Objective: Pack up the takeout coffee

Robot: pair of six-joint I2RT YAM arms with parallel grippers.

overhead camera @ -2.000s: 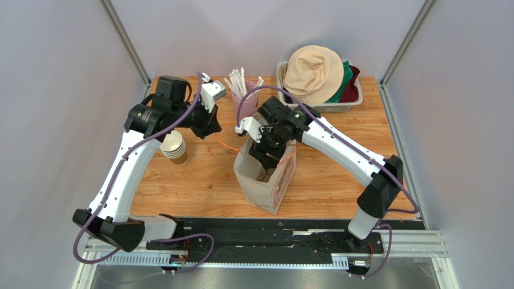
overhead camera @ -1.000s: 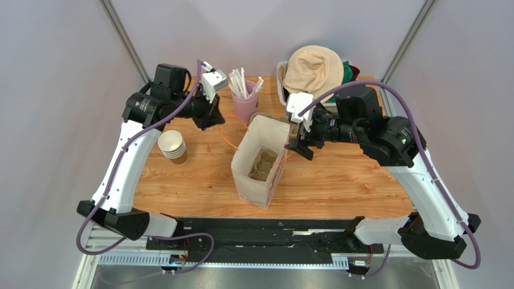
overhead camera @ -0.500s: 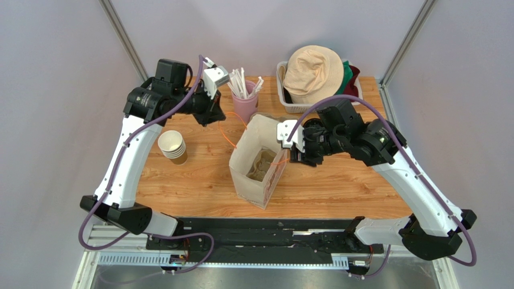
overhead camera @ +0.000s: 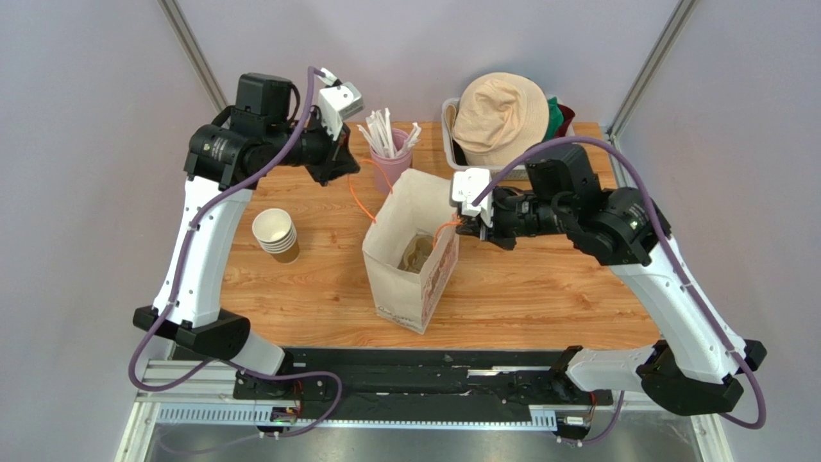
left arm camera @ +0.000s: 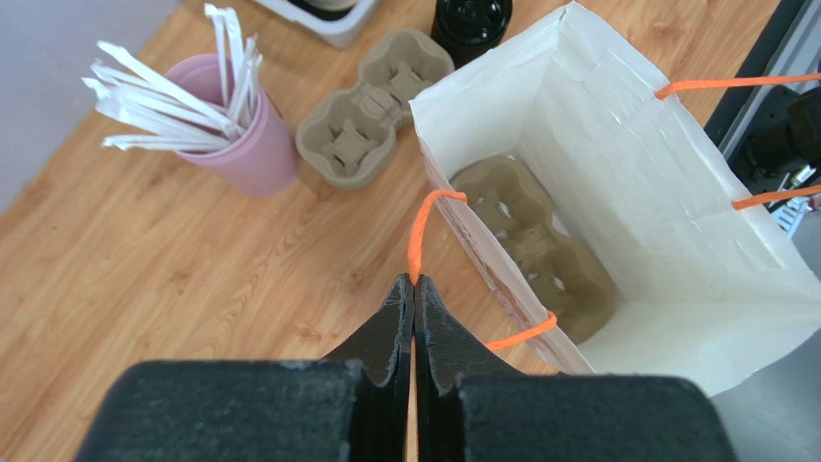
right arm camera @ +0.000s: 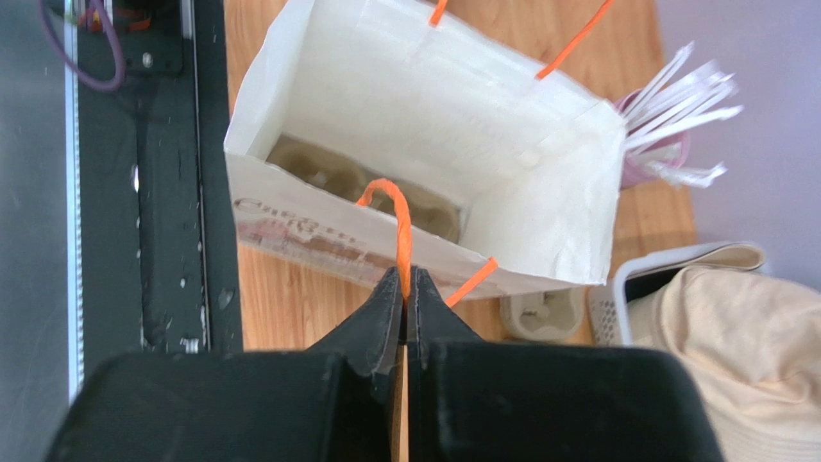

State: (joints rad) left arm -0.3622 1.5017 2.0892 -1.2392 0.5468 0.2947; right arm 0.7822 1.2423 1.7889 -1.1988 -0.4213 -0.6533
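Takeout coffee [left arm camera: 472, 17], only its black lid showing, lid up, axis apparently vertical, on table [left arm camera: 145, 260] behind paper bag [left arm camera: 626, 192], beside pulp carrier [left arm camera: 371, 120], left gripper [left arm camera: 414, 289] jaws pinching orange handle [left arm camera: 424, 221], right gripper [right arm camera: 405, 284] jaws pinching second orange handle [right arm camera: 400, 221]

Wooden table [overhead camera: 540, 294]; plain pale walls [overhead camera: 87, 87] around.

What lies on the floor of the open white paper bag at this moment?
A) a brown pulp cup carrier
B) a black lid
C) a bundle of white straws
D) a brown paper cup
A: both wrist views look down into the paper bag and show a brown pulp cup carrier lying flat on its floor.
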